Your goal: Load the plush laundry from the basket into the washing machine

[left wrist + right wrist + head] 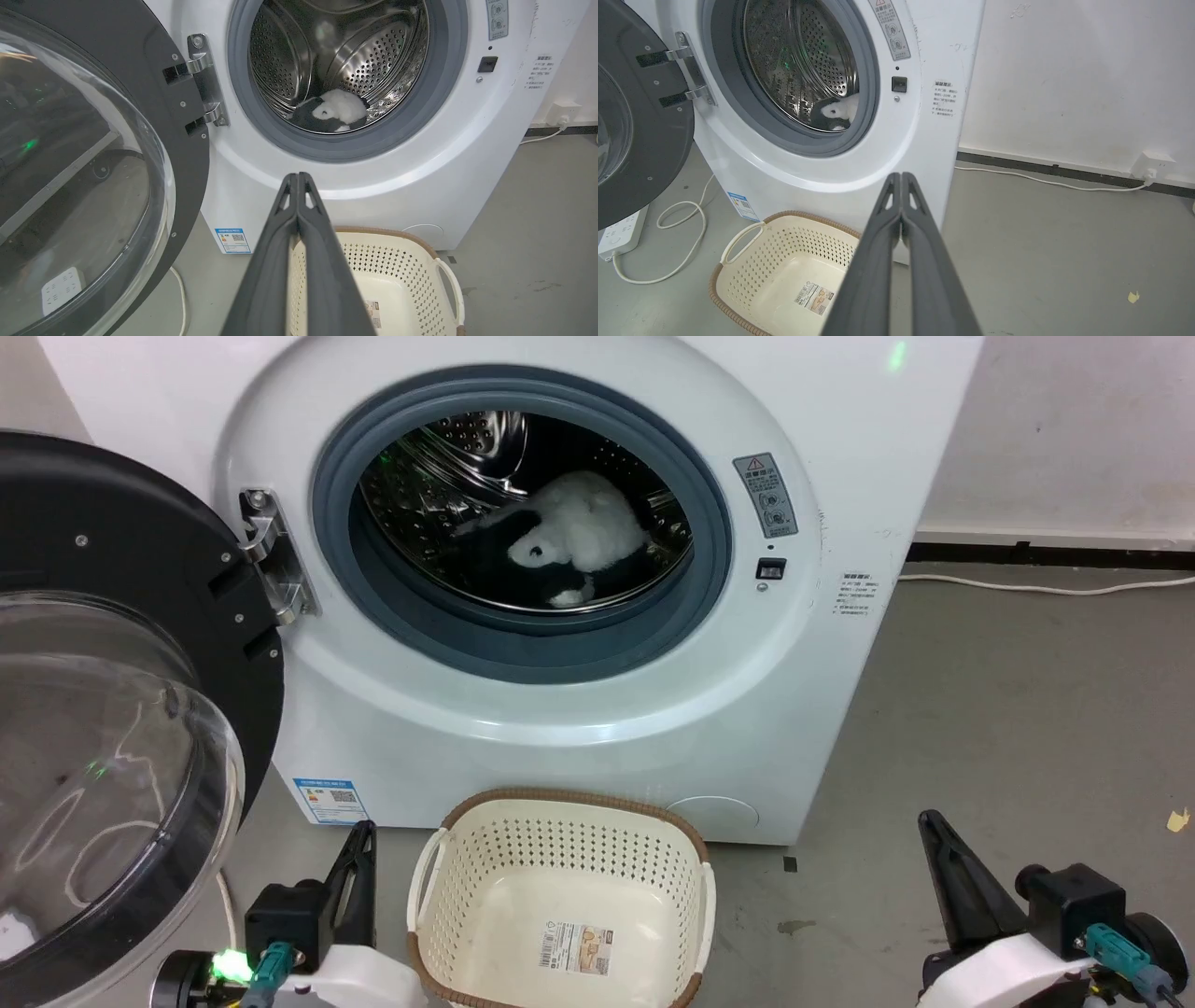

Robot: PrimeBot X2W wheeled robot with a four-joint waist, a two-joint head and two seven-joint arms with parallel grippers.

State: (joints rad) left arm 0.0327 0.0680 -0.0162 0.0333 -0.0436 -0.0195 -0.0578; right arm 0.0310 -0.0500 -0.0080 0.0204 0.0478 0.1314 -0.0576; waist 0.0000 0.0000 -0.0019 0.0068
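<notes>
Lying in drum: toy (583,527), white fluff with black patches, low on the steel drum (439,476) behind the grey gasket (523,653). It is ahead of and above the left gripper (362,831) and the right gripper (929,826), well apart from both.
Left jaws: the left gripper (298,176) has its two fingers pressed together from base to tip, with nothing between them. The tips point at the washer (373,186) just under the porthole.
Right jaws: the right gripper (901,175) is closed tip to tip and grips nothing. The tips point at the washer's lower right front.
Basket: the basket (560,849) is cream with a brown rim and stands on the floor (1027,709) between the two grippers, just beside the left one and close against the washer's foot. A label (576,947) lies flat on its bottom.
Door: the door (93,523), with a black rim and clear dome, stands swung wide on its hinge, to the left of the left jaws and above them.
Power strip: the strip (616,233) is white and lies on the floor far left of the right jaws, below the door, with a looped cable (686,247) beside it.
</notes>
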